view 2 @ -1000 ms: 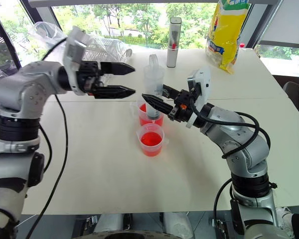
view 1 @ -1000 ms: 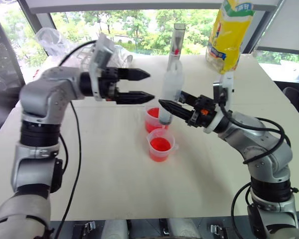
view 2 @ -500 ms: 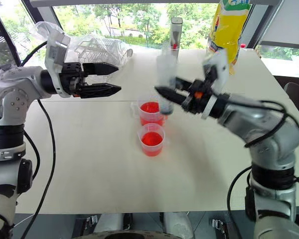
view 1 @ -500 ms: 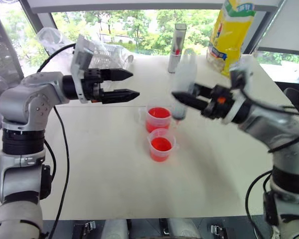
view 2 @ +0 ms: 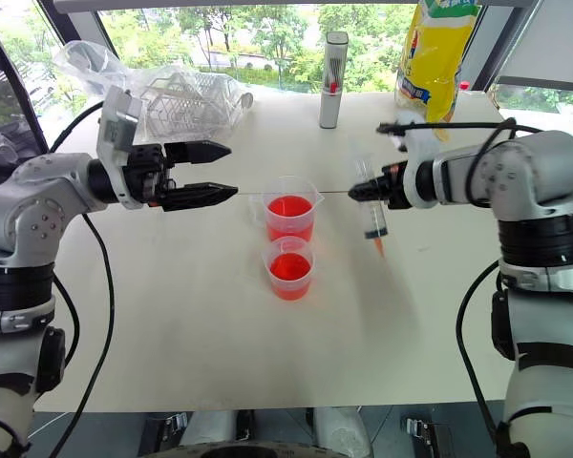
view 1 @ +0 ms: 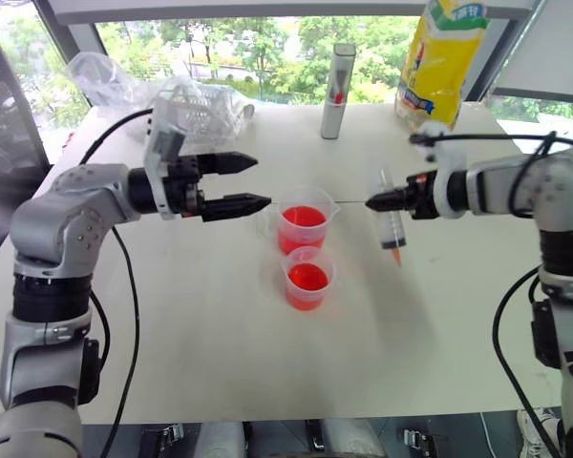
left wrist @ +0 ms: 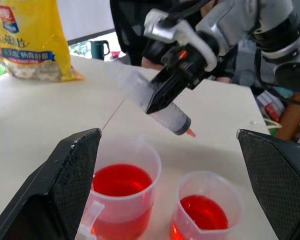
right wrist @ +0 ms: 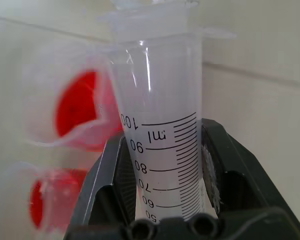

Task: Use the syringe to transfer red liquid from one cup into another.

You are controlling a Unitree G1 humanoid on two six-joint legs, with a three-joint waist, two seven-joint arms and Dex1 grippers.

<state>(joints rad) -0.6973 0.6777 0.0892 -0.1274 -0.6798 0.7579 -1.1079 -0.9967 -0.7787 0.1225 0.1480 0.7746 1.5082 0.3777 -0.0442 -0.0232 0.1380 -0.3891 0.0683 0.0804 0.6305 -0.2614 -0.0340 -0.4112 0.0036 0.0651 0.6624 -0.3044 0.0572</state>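
Syringe [view 2: 375, 221] hanging tip-down in the right gripper [view 2: 355, 192], jaws clamped on the clear barrel, orange-red tip pointing at bare surface [view 2: 191, 324]. Hanging to the right of both cups, apart from them, above the surface. Showing printed graduations on the barrel between the black fingers [right wrist: 97, 180] in the right wrist view; barrel looking clear.

Larger cup [view 2: 290, 215] with side handle standing upright, holding red liquid [view 2: 289, 206]. Smaller cup [view 2: 289, 268] standing just in front of it, nearer the robot, also holding red liquid.

Left gripper [view 2: 224, 172] hovering level, left of the larger cup, jaws standing apart, holding nothing.

Standing at the far edge: grey cylinder [view 2: 333, 67], yellow bag [view 2: 434, 57], crumpled clear plastic [view 2: 186, 91].
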